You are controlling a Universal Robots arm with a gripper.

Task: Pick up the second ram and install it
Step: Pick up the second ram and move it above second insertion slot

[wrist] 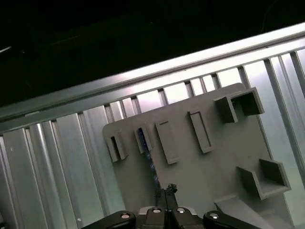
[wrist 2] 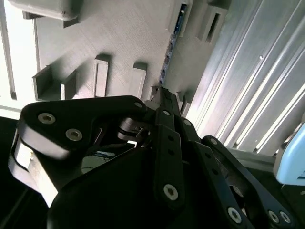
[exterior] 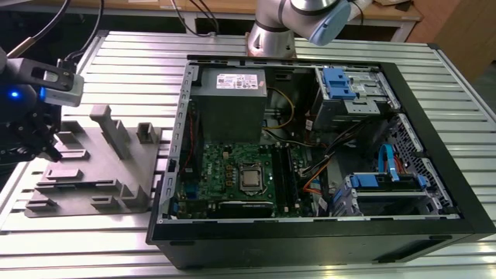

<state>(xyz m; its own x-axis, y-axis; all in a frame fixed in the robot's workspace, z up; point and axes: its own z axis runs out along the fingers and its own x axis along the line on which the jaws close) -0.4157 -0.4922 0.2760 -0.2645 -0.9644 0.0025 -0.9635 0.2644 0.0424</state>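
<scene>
On the matte grey slotted plate [exterior: 93, 152], black fingers [wrist 2: 166, 109] closed above the thin blue-green second ram [wrist: 151, 164]

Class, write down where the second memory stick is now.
In the first wrist view the memory stick stands on edge in the grey tray, the claw above it; the tray lies on the exterior view's left of the computer case.

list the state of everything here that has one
second ram, on edge in the grey holder, not installed
gripper, above the ram
computer case, lying flat, side open
grey holder, flat on the metal table
</scene>
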